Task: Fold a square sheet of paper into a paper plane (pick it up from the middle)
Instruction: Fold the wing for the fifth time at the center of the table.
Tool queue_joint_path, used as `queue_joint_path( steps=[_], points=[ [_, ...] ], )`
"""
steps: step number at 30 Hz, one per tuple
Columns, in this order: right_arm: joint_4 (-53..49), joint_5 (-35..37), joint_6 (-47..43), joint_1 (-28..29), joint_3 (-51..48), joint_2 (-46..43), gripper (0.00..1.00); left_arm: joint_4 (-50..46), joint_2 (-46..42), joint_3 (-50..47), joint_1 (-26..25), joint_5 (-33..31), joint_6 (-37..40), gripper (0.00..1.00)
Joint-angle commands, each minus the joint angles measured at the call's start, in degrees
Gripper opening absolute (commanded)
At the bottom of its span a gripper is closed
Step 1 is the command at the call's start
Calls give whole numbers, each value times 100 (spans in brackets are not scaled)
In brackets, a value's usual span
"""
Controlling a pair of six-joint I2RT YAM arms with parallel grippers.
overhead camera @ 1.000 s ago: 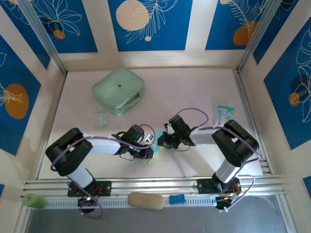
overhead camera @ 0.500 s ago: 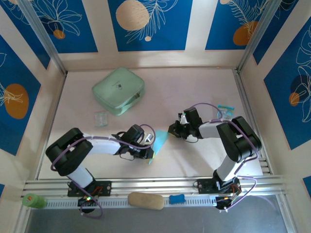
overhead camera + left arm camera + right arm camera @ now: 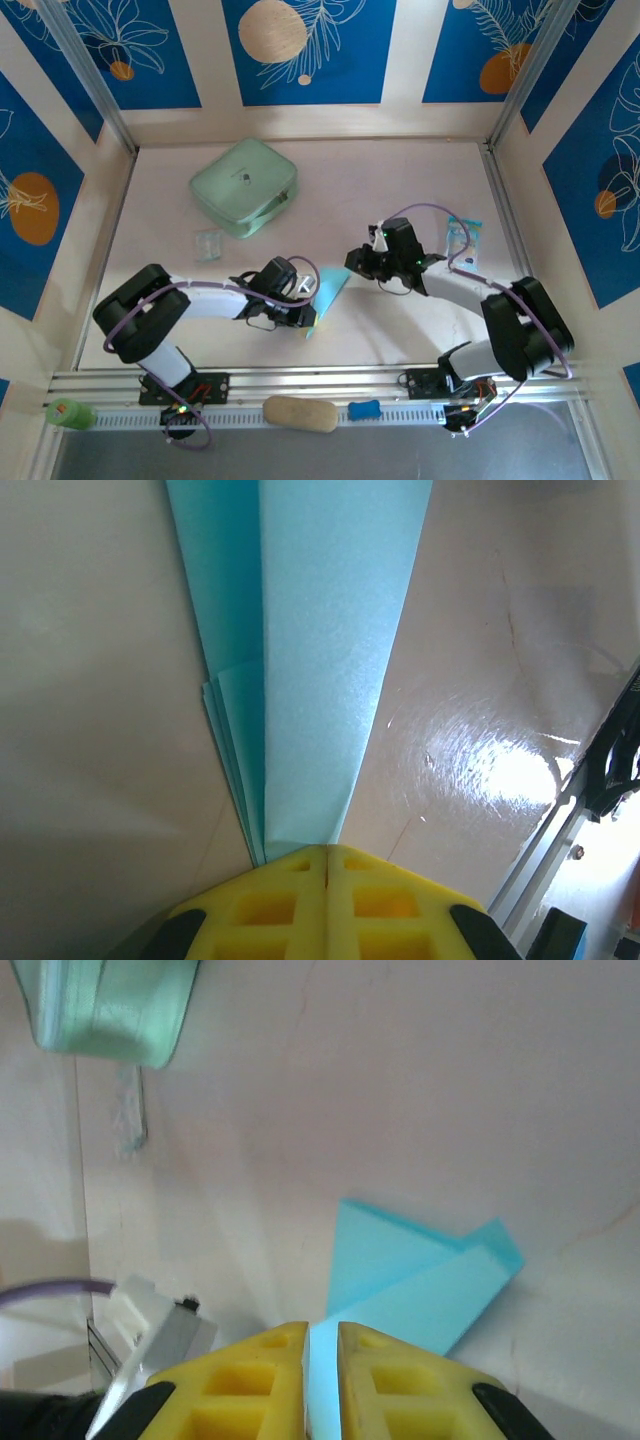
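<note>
Paper plane (image 3: 328,292): a narrow light-blue folded dart lay low on the worktop (image 3: 400,190) between the two hands, with creased layers fanning out from its near tip.
Left hand (image 3: 311,317): its yellow pads were pressed tight together on the plane's near pointed end.
Right hand (image 3: 358,265): it sat at the plane's wide far end, pads parted by a thin slit with blue showing through; whether it touched the paper could not be told.
Printed packet (image 3: 463,240): it lay flat near the right edge.
Mint-green case (image 3: 243,186): it sat far left, well apart from the plane.
</note>
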Motion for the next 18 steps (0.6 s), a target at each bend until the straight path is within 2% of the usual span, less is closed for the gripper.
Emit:
queue_joint_path(
  steps=[1, 10, 18],
  points=[
    [-422, 341, 290, 297, -303, -267, 16, -395, -148, -103, -11, -307, -64, 0],
    [-709, 424, 536, 904, -425, -421, 13, -627, -390, 79, -11, -503, -14, 0],
    [-613, 324, 621, 989, -455, -262, 13, -978, -978, 246, -11, -837, 156, 0]
  ],
)
